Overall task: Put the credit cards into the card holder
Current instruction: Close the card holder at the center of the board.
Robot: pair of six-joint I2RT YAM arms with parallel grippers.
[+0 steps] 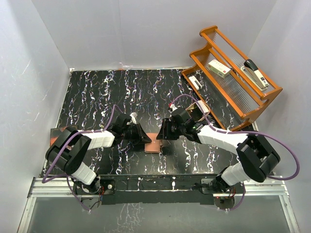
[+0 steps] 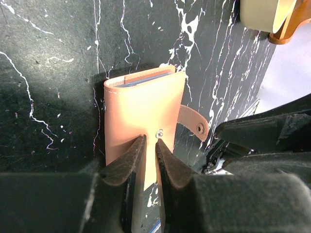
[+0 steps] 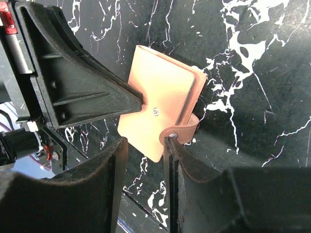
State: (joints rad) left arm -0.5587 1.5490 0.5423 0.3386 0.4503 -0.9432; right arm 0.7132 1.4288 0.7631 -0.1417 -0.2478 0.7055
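Observation:
The card holder (image 1: 154, 145) is a tan-brown leather wallet, folded shut, lying on the dark marbled table between my two arms. My left gripper (image 2: 149, 141) rests, nearly shut, on its upper face beside the metal snap stud (image 2: 160, 132). Thin blue and orange edges of the credit cards (image 2: 146, 80) show inside the holder's far end. The snap tab (image 3: 179, 132) curls round from the back, and its end stops just short of the tip of one of my right fingers (image 3: 171, 145). My right gripper (image 3: 146, 141) stands open, with the holder's lower corner (image 3: 150, 150) just beyond its jaws.
An orange wooden rack (image 1: 233, 82) at the back right carries a stapler (image 1: 255, 73) and two small white boxes (image 1: 219, 69). A beige object (image 1: 201, 109) sits behind my right wrist. A dark booklet (image 1: 57, 132) lies at the table's left edge. White walls surround the table.

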